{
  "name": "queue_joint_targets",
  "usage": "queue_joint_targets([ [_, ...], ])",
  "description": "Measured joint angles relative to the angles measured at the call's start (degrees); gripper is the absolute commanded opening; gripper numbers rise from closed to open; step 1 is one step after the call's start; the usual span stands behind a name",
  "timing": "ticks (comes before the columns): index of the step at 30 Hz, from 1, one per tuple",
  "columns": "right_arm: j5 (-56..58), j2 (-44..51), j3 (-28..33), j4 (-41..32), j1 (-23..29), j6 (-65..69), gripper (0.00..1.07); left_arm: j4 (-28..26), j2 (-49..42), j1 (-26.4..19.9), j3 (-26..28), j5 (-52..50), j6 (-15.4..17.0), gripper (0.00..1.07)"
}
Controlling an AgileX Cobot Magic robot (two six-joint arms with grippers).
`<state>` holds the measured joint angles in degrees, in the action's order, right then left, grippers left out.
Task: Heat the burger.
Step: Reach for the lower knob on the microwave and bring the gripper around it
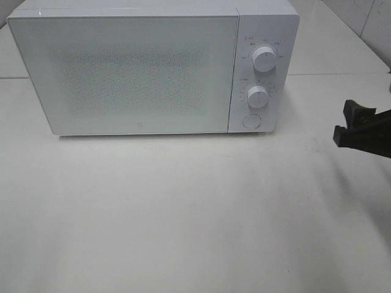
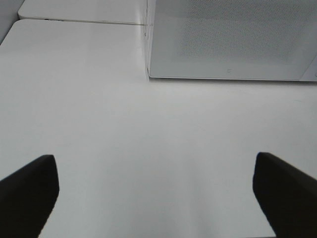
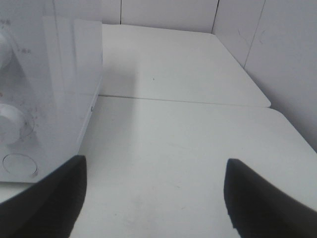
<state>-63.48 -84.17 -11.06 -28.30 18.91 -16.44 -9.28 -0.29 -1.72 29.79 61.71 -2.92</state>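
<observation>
I cannot see the burger in any view. The worktop in front of me is bare, and the only place it could be hiding is inside the microwave, which sits at 12 o'clock on the worktop with its long side running 9 to 3. Its door is closed and frosted, and nothing shows through. So I cannot describe the burger's bun, layers or plate, nor say how it lies. That it is behind the door is my guess, not something I can see.

The coming move, as I judge it, turns on the control strip at the microwave's 3 o'clock end. It has two knobs, the upper and the lower, with a round button below them. My right fingers hang over the worktop at the 3 o'clock edge of the high view, apart and with nothing between them. The button lies toward 9 o'clock from them, near but not touching, and in the wrist view the strip is just beside one of the fingers.

My left fingers are spread as wide as they go and are empty. They face the door's 9 o'clock corner from well back. They do not show in the high view.

The right arm is clearly nearer the controls. The left is better placed for the door's 9 o'clock edge, if the door has to swing.
</observation>
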Motion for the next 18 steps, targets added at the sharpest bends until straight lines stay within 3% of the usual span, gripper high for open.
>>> queue_joint_targets([
  [2, -3.3, -2.8, 0.0, -5.7, 5.7, -1.7, 0.74, 0.0, 0.0, 0.0, 0.0, 0.0, 0.0, 1.00],
  [4, -4.1, -3.7, 0.0, -7.2, 7.1, -1.7, 0.74, 0.0, 0.0, 0.0, 0.0, 0.0, 0.0, 1.00],
  [8, -5.2, -7.0, -0.1, -14.7, 15.1, -1.7, 0.74, 0.0, 0.0, 0.0, 0.0, 0.0, 0.0, 1.00],
  [18, -5.6, -11.5, -4.4, -22.2, 24.6, -1.8, 0.74, 0.0, 0.0, 0.0, 0.0, 0.0, 0.0, 1.00],
])
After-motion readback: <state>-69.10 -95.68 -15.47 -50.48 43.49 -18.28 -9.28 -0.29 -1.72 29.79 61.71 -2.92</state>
